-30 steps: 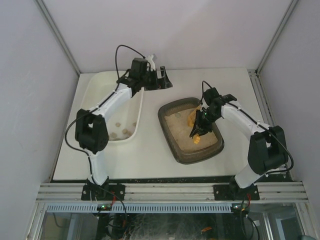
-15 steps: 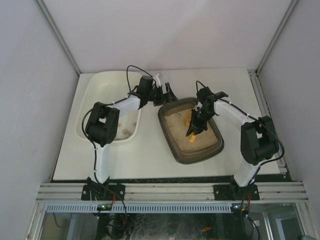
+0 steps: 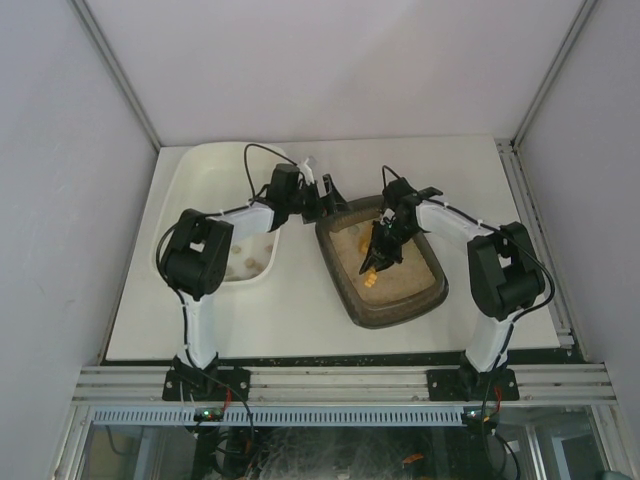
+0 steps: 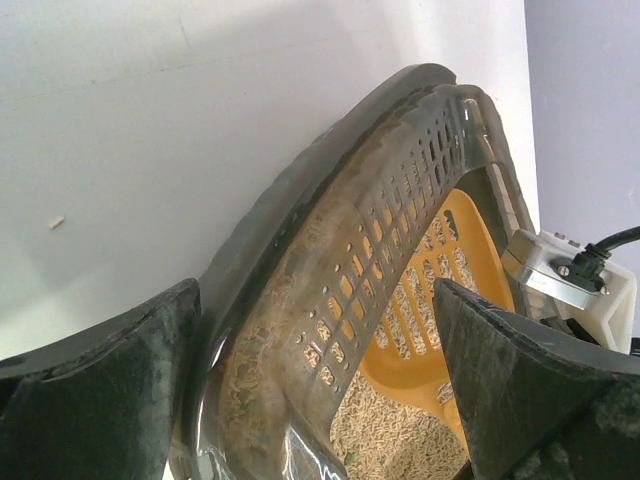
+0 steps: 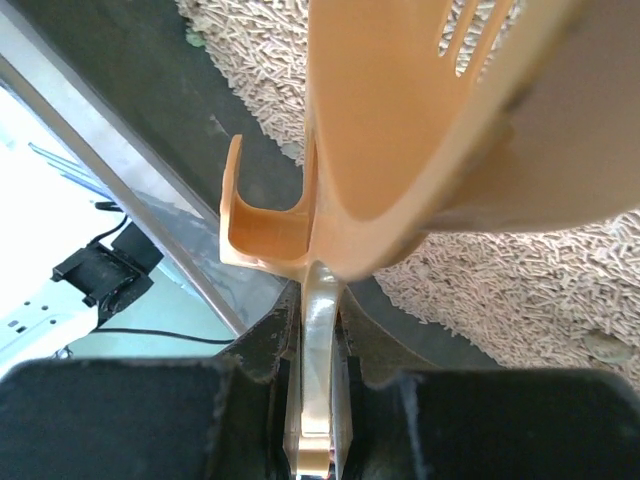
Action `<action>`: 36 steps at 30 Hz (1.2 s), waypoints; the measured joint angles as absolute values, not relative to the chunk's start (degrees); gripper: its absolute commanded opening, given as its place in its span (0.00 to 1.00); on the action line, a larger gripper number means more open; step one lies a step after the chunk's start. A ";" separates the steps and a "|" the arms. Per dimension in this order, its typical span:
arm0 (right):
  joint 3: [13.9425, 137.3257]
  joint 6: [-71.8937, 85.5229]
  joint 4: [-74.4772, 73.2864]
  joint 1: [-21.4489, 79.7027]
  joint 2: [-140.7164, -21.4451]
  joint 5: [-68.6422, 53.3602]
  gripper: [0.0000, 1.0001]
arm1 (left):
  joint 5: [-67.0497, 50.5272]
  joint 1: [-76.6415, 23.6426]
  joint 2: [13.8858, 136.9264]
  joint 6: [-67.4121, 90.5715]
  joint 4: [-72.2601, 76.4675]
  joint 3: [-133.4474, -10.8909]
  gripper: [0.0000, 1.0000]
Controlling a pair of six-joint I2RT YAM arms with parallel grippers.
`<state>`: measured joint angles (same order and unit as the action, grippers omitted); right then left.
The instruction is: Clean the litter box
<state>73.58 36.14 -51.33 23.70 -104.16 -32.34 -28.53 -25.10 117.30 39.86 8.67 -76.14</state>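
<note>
The litter box (image 3: 400, 318) is a dark olive-brown tray with beige litter, at centre right on the table. My left gripper (image 3: 325, 200) is open at its far-left corner. In the left wrist view the left gripper (image 4: 320, 410) has the tray's rim and slotted inner wall (image 4: 370, 260) between its spread fingers (image 4: 100, 390), not clamped. My right gripper (image 3: 385, 238) is shut on the handle of an orange slotted scoop (image 3: 372, 278) over the litter. In the right wrist view the right gripper (image 5: 318, 370) pinches the handle, with the scoop bowl (image 5: 430, 120) above the litter (image 5: 520, 280).
A larger cream-white tub (image 3: 200, 190) stands left of the litter box and holds several small brown lumps (image 3: 245, 262). Frame posts and white walls bound the table. The scoop also shows through the slotted wall in the left wrist view (image 4: 430, 320).
My left gripper has come from above the table just behind the litter box down and right to the litter box's far-left corner. My right gripper has carried the scoop left in the tray.
</note>
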 measured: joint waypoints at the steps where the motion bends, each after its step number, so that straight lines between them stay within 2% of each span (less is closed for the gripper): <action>1: 73.58 36.42 -50.81 23.86 -104.27 -32.75 0.00 | -28.34 -25.08 116.95 39.77 8.73 -75.79 1.00; 11: 71.68 36.93 -44.29 24.43 -105.12 -36.29 0.00 | -27.38 -24.93 116.25 39.51 8.97 -74.39 1.00; 16: 63.64 38.89 -28.51 23.16 -105.12 -43.66 0.00 | -27.14 -24.93 115.79 39.48 9.37 -73.80 1.00; 27: 53.89 47.44 -5.80 22.22 -104.84 -49.78 0.00 | -27.14 -24.82 115.72 39.53 9.85 -73.23 1.00; 31: 51.64 48.03 -3.25 22.02 -103.35 -49.36 0.00 | -27.35 -24.73 115.70 39.53 9.85 -73.23 1.00; 36: 48.88 47.51 -7.77 20.75 -95.57 -48.05 0.00 | -27.64 -24.67 115.70 39.53 9.85 -73.23 1.00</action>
<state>48.88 47.51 -7.77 20.75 -95.57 -48.05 -27.64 -24.67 115.70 39.53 9.85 -73.23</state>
